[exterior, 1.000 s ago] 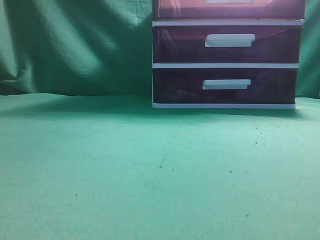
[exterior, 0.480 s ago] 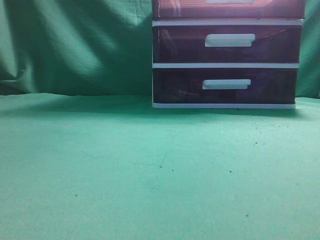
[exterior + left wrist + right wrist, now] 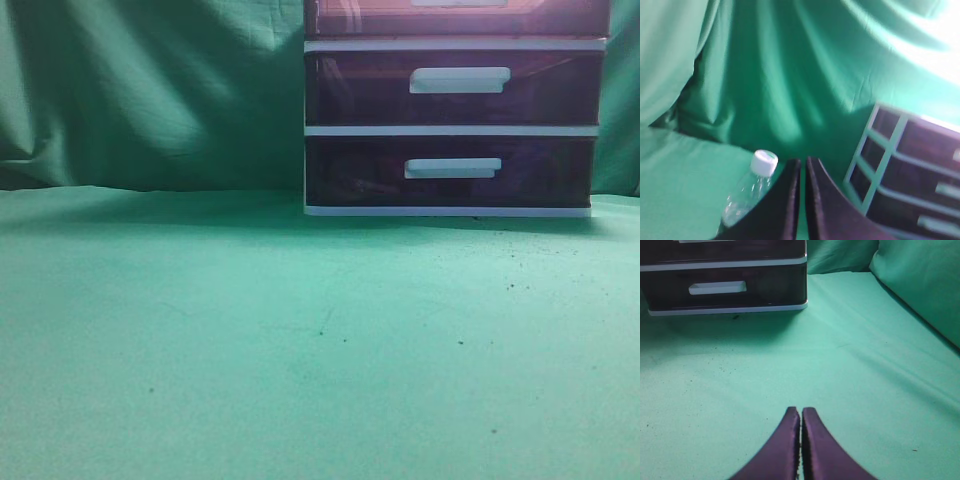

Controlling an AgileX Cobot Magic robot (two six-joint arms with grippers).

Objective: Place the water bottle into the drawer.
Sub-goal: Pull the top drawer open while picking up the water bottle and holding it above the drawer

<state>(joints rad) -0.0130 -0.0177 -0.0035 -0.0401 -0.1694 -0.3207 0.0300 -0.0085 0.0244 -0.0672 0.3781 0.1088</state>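
Observation:
The clear water bottle point(image 3: 747, 192) with a white cap shows only in the left wrist view, just left of my left gripper point(image 3: 802, 165) and partly hidden behind its left finger. The left gripper is shut and empty. The white-framed drawer unit point(image 3: 455, 130) stands at the back right of the table. Its reddish-pink top drawer point(image 3: 460, 18) is pushed in and cut off by the top edge; it also shows in the left wrist view point(image 3: 930, 142). My right gripper point(image 3: 801, 412) is shut and empty over the green cloth, well in front of the unit point(image 3: 725, 307).
Green cloth point(image 3: 300, 340) covers the table and hangs as a backdrop point(image 3: 150, 90) behind it. Two darker purple drawers point(image 3: 455, 90) sit shut below the top one. A raised green fold point(image 3: 920, 285) borders the table on the right. No arm shows in the exterior view.
Only the shadows on the green backdrop at left have shifted slightly. The drawer unit has not moved.

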